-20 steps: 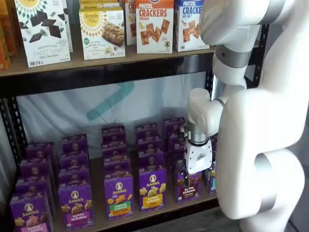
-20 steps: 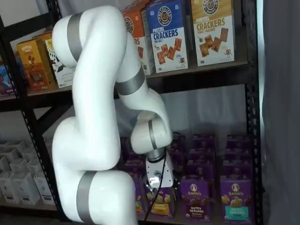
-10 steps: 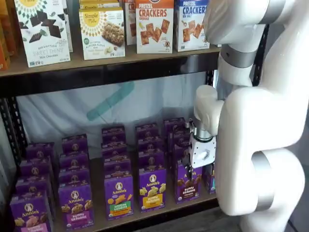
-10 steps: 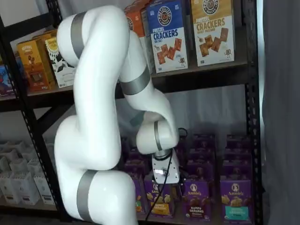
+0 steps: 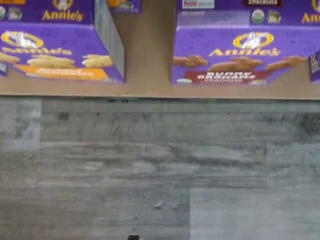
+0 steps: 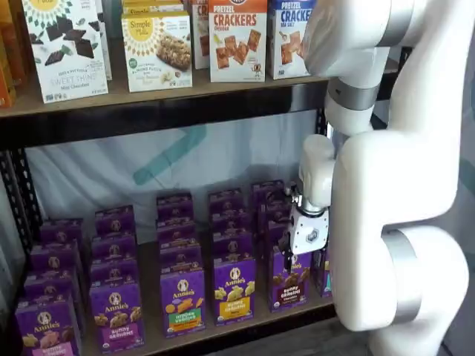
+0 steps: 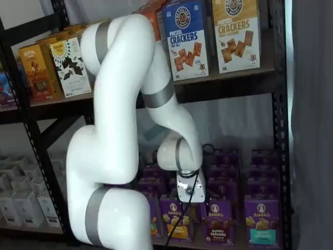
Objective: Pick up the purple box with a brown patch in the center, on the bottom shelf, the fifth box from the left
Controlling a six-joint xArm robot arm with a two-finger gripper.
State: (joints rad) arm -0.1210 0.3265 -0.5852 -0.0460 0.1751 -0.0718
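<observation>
Bottom shelf [image 6: 245,326], a low tan wooden board in a black metal rack frame, carrying rows of tall purple Annie's cartons that stand upright, front faces outward, several deep. The purple box [image 6: 288,285], a tall purple "Bunny Grahams" carton with a round white logo, white lettering and dark brown bunny cookies pictured at its centre, stands at the front edge of this shelf; in a shelf view [image 7: 217,223] it shows just below the pincer's white body. Beside it, toward the rack's open middle, stands a purple carton with pale yellow cookies and an orange band [image 6: 234,290]; on its other side, a purple carton with a teal band [image 7: 261,221]. In the wrist view the purple box [image 5: 240,62] and the orange-banded carton [image 5: 55,57] sit apart on the board, bare wood between them, above grey plank flooring [image 5: 160,170]. The white-bodied pincer [image 6: 303,258] hangs directly in front of the purple box's upper part; its black fingers are not clearly visible, though they stand spread, holding nothing.
</observation>
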